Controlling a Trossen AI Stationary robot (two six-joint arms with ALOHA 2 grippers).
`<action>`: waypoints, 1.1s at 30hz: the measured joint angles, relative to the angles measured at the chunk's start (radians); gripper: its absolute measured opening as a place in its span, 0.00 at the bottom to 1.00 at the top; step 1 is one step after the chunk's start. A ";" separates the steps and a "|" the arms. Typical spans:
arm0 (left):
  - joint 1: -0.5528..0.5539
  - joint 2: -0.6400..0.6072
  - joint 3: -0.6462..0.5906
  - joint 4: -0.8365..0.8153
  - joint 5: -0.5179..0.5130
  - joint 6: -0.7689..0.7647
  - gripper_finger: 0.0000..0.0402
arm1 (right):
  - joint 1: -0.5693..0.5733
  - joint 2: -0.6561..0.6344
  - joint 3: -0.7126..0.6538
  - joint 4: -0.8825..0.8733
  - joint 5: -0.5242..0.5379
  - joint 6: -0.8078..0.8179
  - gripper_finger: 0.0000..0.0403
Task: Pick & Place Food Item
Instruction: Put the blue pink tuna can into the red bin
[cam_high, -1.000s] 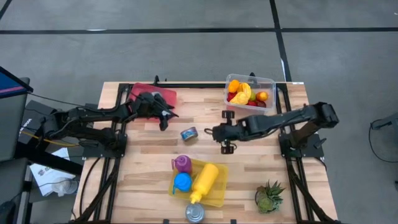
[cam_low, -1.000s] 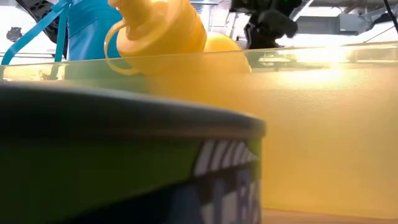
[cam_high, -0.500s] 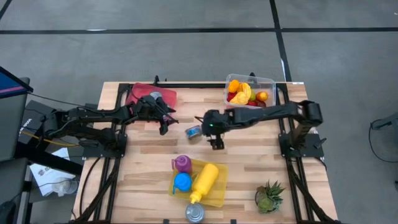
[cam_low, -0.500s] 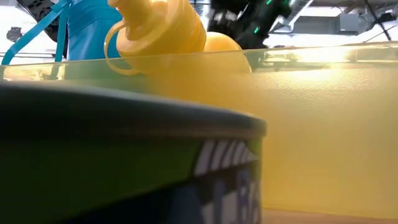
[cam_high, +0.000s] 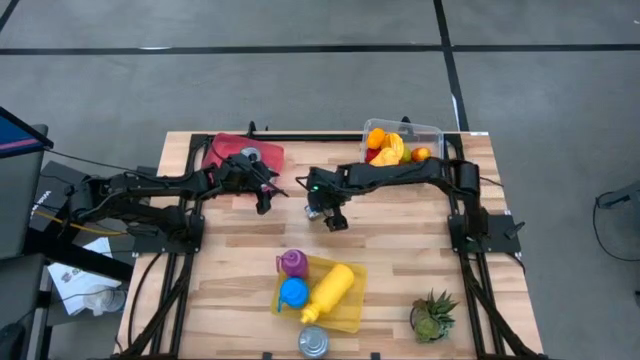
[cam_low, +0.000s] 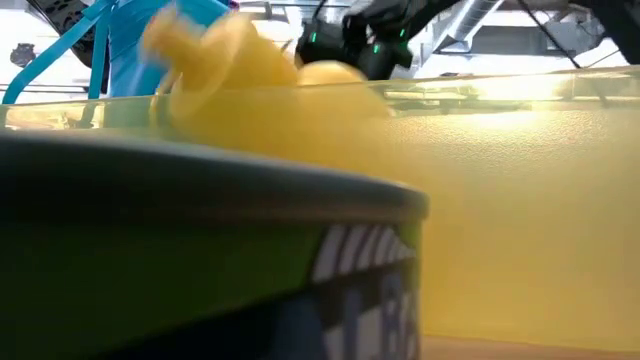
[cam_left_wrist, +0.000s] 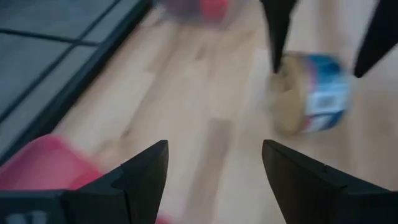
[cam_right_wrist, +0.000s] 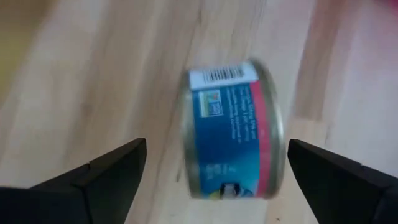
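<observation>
Right jaws spread wide, a small blue-labelled tin (cam_right_wrist: 231, 127) lying on its side on the table (cam_high: 400, 240) between and just ahead of them. Left jaws parted too, same tin ahead and off to the right. Probably rigid, smooth, prone to rolling; best pinched across its flat ends.

Table (cam_high: 420, 265): light wood slats, dark frame rails.
Potted plant (cam_high: 433, 317): near 5 o'clock corner.
Red plastic tray: 11 o'clock, at far edge.
Floor (cam_high: 300, 80): grey, crossed by dark lines.
</observation>
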 joint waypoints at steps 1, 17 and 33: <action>0.002 0.000 0.000 -0.007 -0.027 0.004 0.62 | -0.006 0.015 0.001 -0.003 -0.002 -0.007 0.95; 0.017 -0.219 0.000 -0.023 -0.189 0.036 0.53 | -0.027 0.040 0.006 0.055 0.008 -0.061 0.45; 0.017 -0.507 -0.143 0.124 -0.200 0.032 0.44 | -0.178 0.050 0.327 0.210 -0.091 -0.111 0.45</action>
